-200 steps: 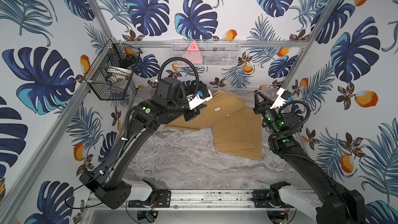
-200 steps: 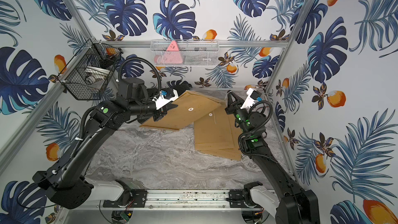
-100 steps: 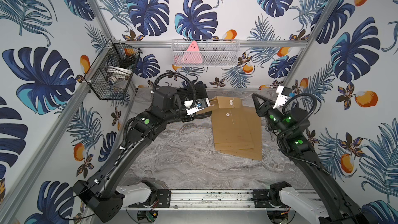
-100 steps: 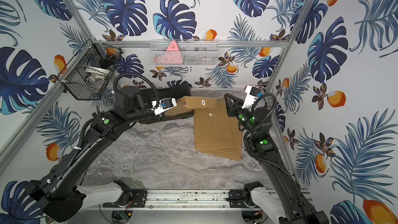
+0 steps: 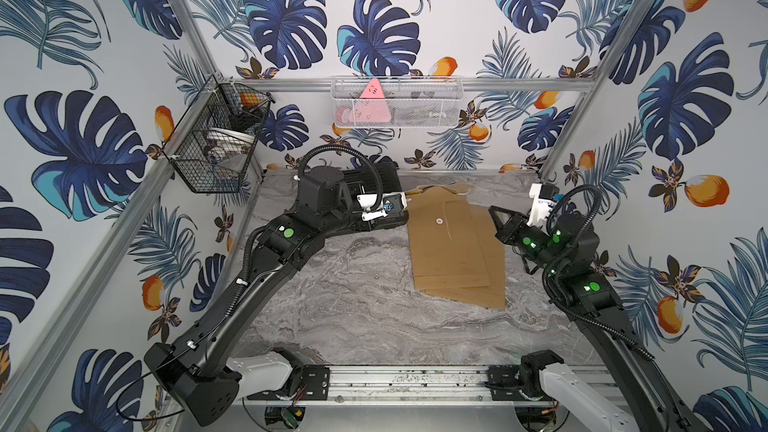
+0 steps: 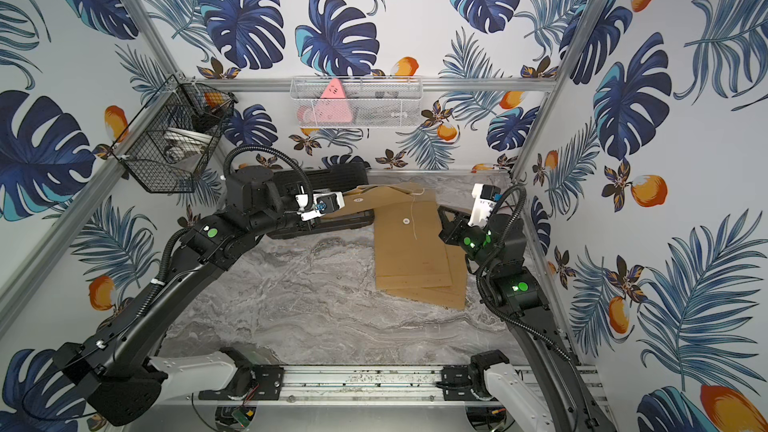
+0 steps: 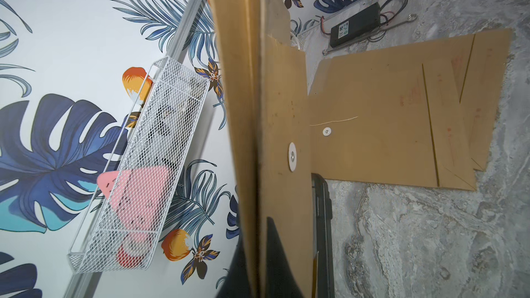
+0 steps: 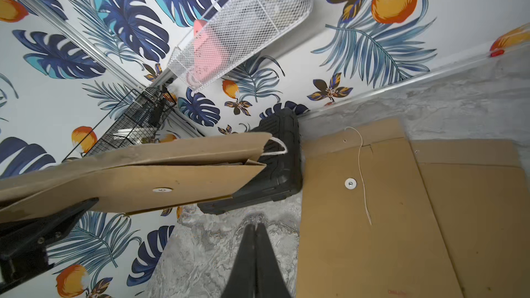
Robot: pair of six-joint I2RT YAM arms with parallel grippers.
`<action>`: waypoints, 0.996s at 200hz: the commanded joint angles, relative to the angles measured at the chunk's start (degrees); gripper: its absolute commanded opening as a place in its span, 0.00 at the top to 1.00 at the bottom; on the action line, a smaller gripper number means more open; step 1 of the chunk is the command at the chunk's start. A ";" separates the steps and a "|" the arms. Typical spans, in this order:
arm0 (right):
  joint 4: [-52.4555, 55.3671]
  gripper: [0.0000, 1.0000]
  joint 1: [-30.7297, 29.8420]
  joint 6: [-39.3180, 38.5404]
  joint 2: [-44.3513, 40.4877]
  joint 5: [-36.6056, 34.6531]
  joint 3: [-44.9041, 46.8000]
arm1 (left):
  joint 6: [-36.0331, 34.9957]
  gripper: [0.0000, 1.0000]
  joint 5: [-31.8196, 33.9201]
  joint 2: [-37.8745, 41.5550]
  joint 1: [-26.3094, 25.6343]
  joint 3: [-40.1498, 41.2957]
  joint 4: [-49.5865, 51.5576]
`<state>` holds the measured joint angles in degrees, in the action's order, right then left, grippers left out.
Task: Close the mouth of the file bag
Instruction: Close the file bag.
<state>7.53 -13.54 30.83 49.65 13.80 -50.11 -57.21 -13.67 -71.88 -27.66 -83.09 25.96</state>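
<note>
We can read almost nothing here. The small black power brick by the wall carries a white and green label whose print is too small, and the faint red stamps on the flat brown kraft paper file bags are illegible. Those bags lie overlapped on the grey marble-patterned table top, right of centre in both top views, with a white round button and a loose white string on the uppermost.

The brown kraft paper file bag with a string tie is lifted off the table at the upper centre of both top views, just by a black ridged plastic case. Its flap stands apart from the body, so the mouth gapes. The left gripper has its jaws pressed together on this bag's edge. The right gripper hangs near the flat bags, fingers closed together on nothing.

Around us are white wallpaper with blue leaves and orange fruit, a white mesh basket on the back wall, a black wire basket at upper left, and an aluminium rail along the bottom
</note>
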 commanded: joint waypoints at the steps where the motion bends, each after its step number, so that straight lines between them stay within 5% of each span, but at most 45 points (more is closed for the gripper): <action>1: -0.75 0.71 -0.08 -1.18 1.25 0.91 1.32 | -3.17 1.00 -1.17 -0.51 0.15 -3.17 0.15; 40: -5.31 0.69 -0.04 -1.47 0.80 -3.99 6.71 | -4.75 1.00 -0.83 -0.45 0.15 -5.65 2.13; 64: -10.30 0.55 -0.08 -3.09 0.43 -5.28 10.52 | -4.76 1.00 -2.22 -0.27 0.15 -7.07 2.98; 115: -27.18 0.46 -0.17 -0.53 3.34 -3.55 13.27 | -3.17 1.00 -5.87 0.24 0.06 -7.21 3.57; 199: -31.67 0.51 -0.15 -2.01 10.49 0.50 7.06 | -1.82 1.00 -8.03 0.78 -0.59 -6.72 2.87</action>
<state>-20.64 -13.72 29.36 59.05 13.61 -41.47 -59.77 -19.79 -71.55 -28.01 -89.86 30.87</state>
